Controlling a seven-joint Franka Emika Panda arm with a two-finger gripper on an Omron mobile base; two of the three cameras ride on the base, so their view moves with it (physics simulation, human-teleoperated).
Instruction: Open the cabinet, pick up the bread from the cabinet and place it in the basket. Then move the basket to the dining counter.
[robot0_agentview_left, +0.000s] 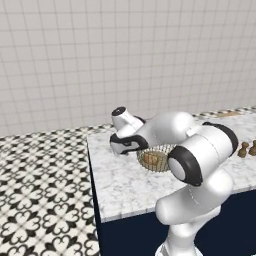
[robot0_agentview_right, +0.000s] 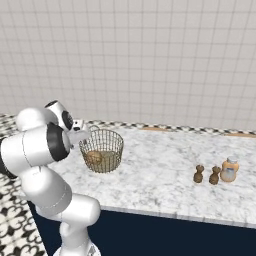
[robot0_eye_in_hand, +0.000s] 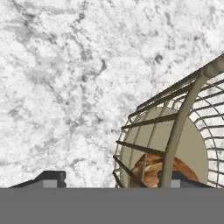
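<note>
In the left base view, patterned black-and-white floor tiles fill the lower left, and the marble desk runs from the centre to the right edge on its dark navy base. The arm bends across the middle of the frame, its hand reaching left toward the basket, which sits on the desk just left of the big elbow joint. The bread lies inside the basket. Two small brown shakers stand at the far right edge.

In the right base view, the arm fills the left side, the hand close by the basket's rim at centre left. The basket stands upright on the marble with the loaf at its bottom. Further right, well apart from it, stand the two shakers and an orange jar.

In the hand view, the pincer shows its two dark tips at the bottom, set wide apart: the left tip over bare marble, the right tip inside the wire wall, with the rim wires between them. The jaws are parted and nothing is clamped.
</note>
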